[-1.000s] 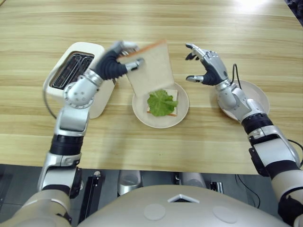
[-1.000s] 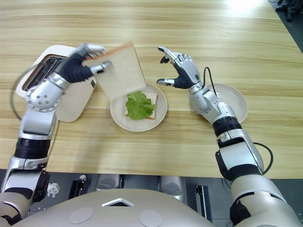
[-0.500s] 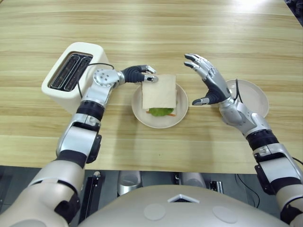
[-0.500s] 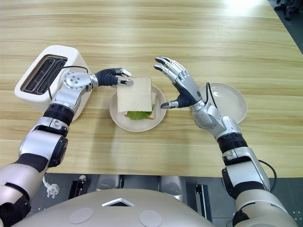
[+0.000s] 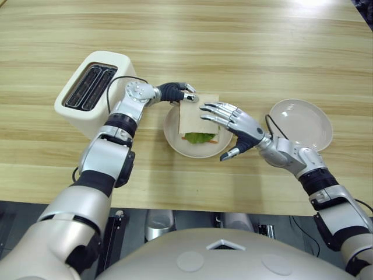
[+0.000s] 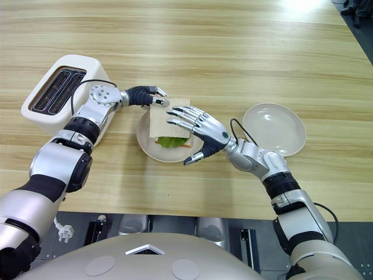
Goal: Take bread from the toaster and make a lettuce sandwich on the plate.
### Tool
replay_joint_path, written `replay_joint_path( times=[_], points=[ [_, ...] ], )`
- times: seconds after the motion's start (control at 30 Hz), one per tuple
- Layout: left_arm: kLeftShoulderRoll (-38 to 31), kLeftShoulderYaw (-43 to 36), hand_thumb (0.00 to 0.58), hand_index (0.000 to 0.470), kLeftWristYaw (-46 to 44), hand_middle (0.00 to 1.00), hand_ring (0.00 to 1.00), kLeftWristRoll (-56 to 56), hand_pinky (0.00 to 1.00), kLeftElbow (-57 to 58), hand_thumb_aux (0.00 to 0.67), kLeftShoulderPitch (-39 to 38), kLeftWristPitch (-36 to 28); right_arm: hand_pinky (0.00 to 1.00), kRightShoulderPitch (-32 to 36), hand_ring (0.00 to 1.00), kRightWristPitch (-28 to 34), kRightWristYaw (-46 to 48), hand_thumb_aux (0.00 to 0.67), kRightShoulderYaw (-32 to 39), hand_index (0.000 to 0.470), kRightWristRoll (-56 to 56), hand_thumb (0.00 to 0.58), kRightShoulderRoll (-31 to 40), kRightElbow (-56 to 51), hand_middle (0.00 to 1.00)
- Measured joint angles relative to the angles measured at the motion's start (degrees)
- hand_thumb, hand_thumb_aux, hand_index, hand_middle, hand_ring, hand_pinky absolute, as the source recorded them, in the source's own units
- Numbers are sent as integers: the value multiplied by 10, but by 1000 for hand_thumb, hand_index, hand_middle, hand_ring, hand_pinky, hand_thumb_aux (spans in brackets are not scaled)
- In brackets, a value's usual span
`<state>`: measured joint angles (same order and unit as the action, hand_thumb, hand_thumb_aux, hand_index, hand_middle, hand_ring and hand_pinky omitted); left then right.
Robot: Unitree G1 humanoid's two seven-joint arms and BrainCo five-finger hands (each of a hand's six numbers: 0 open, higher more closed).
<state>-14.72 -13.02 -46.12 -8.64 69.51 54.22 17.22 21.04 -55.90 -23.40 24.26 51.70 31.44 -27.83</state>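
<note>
1. The right hand [image 5: 238, 125] was spread flat, palm down, over the sandwich's right side, holding nothing.
2. The left hand [image 5: 179, 92] sat at the top slice's [image 5: 195, 114] far-left corner, still gripping the slice.
3. The pale wooden table [image 5: 233, 41] carried a white toaster [image 5: 93, 84] at left and a second plate [image 5: 300, 123] at right.
4. The slice, pale and square, lay on the middle plate [image 5: 175, 140], with green lettuce [image 5: 198, 137] showing under its near edge.

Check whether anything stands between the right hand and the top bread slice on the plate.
Nothing visible does. The right hand is spread open over the top bread slice, which lies on the lettuce; the left hand is at its corner.
</note>
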Motion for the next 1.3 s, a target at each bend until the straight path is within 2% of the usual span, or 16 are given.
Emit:
replay_joint_path(
  times=[0.57, 0.77, 0.8, 0.83, 0.87, 0.9, 0.93, 1.13, 1.23, 1.3],
  points=[
    [34, -4, 580, 460, 78, 1000, 1000, -50, 1000, 16, 670, -13, 42, 0, 37, 0, 67, 51, 0, 59, 0, 32, 0, -35, -32, 0],
    [32, -5, 580, 460, 98, 1000, 1000, -68, 1000, 22, 670, -16, 42, 0, 51, 0, 84, 129, 0, 67, 0, -13, 0, -44, -51, 0],
    [32, -6, 574, 413, 101, 1000, 1000, -71, 1000, 24, 602, -16, 43, 0, 53, 0, 85, 145, 0, 68, 0, -22, 0, -45, -52, 0],
    [31, -7, 523, 316, 105, 1000, 1000, -75, 1000, 25, 460, -16, 43, 0, 53, 0, 88, 162, 0, 68, 0, -33, 0, -46, -53, 0],
    [31, -9, 523, 316, 109, 1000, 1000, -80, 1000, 26, 460, -16, 43, 0, 53, 0, 91, 181, 0, 69, 0, -45, 0, -49, -52, 0],
    [31, -12, 349, 170, 114, 1000, 1000, -86, 1000, 27, 247, -17, 43, 0, 53, 0, 93, 193, 0, 69, 0, -53, 0, -50, -52, 0],
    [30, -22, 0, 0, 122, 1000, 1000, -94, 1000, 27, 0, -17, 46, 0, 53, 0, 96, 210, 0, 69, 0, -63, 0, -52, -51, 0],
    [27, -48, 0, 0, 163, 1000, 1000, -131, 1000, 27, 0, -17, 70, 0, 50, 0, 107, 256, 0, 67, 0, -98, 0, -53, -42, 0],
    [22, -77, 0, 0, 215, 1000, 1000, -169, 1000, 26, 0, -16, 90, 0, 47, 0, 113, 269, 0, 67, 0, -107, 0, -53, -40, 0],
    [15, -105, 0, 0, 282, 1000, 1000, -209, 1000, 23, 0, -8, 93, 0, 44, 0, 117, 275, 0, 67, 0, -111, 0, -52, -40, 0]
  ],
)
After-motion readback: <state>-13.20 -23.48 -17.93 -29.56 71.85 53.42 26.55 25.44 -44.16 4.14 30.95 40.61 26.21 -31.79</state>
